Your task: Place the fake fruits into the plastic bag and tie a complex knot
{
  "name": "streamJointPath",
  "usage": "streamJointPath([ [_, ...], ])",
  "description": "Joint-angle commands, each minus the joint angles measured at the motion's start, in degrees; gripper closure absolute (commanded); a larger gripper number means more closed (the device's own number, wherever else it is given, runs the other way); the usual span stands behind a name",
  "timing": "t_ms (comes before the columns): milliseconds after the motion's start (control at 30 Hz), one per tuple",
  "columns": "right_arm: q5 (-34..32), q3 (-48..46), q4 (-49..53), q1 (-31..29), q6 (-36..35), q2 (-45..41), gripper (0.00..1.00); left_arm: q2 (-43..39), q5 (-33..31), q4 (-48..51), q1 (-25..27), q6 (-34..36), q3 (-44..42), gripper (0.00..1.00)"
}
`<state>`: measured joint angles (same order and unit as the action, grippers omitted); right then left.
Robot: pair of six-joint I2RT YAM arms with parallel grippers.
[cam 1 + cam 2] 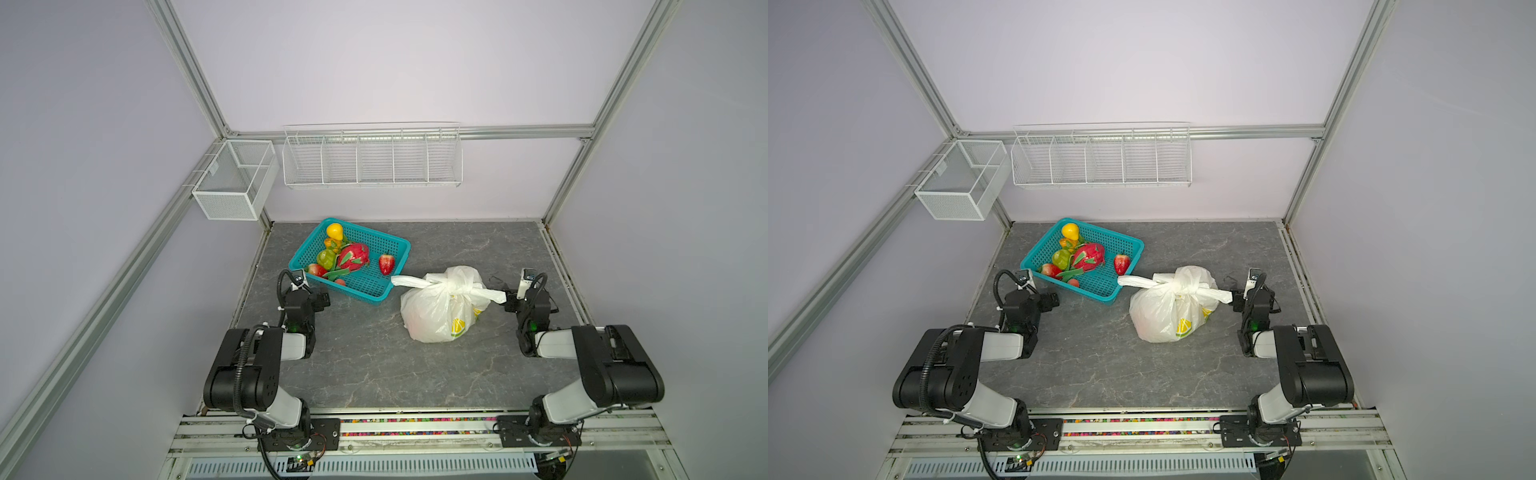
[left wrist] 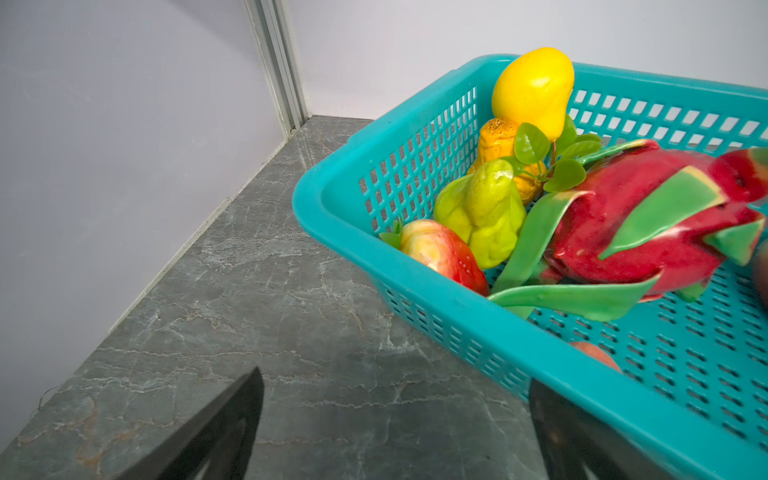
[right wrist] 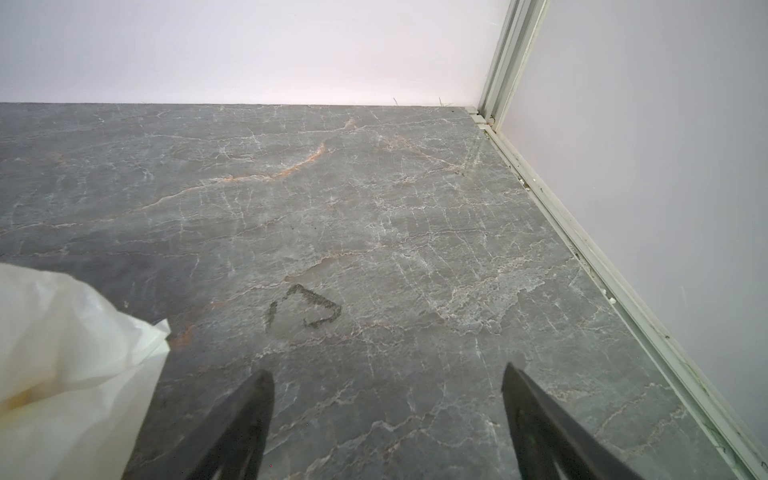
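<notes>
The plastic bag (image 1: 432, 320) sits knotted centre-right in both top views: thin, slippery, probably light. Its knot (image 1: 441, 286) or strap tails give the firmest hold. Glossy fake fruits (image 1: 353, 256) lie upper-left in the teal basket (image 1: 401, 259). Left tool (image 2: 395, 382) and right tool (image 3: 386, 370) both gape, empty.

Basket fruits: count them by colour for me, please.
Yellow fruit: 1
Orange fruit: 1
Green fruit: 1
Pink dragon fruit: 1
Red fruits: 3
Total: 7
</notes>
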<state>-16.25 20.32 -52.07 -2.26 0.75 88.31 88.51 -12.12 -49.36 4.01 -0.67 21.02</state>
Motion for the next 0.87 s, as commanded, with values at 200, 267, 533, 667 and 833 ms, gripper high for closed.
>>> streamJointPath([
  [200,-0.5,0.3,-0.7,-0.1,-1.2,-0.4,0.11,0.3,-0.1,-1.9,-0.2,0.5,1.6,0.01],
  [267,-0.5,0.3,-0.7,-0.1,-1.1,-0.3,0.11,0.3,-0.1,-1.9,-0.2,0.5,1.6,0.01],
  [533,-0.5,0.3,-0.7,-0.2,-1.2,-0.4,0.11,0.3,-0.1,-2.2,-0.2,0.6,1.5,0.01],
  [667,-0.8,0.3,-0.9,-0.6,-1.7,-0.3,0.11,0.3,-0.1,-2.1,-0.2,0.6,1.5,0.01],
  [833,-0.5,0.3,-1.0,-0.4,-1.6,-0.3,0.11,0.3,0.0,-2.1,-0.2,0.6,1.5,0.01],
])
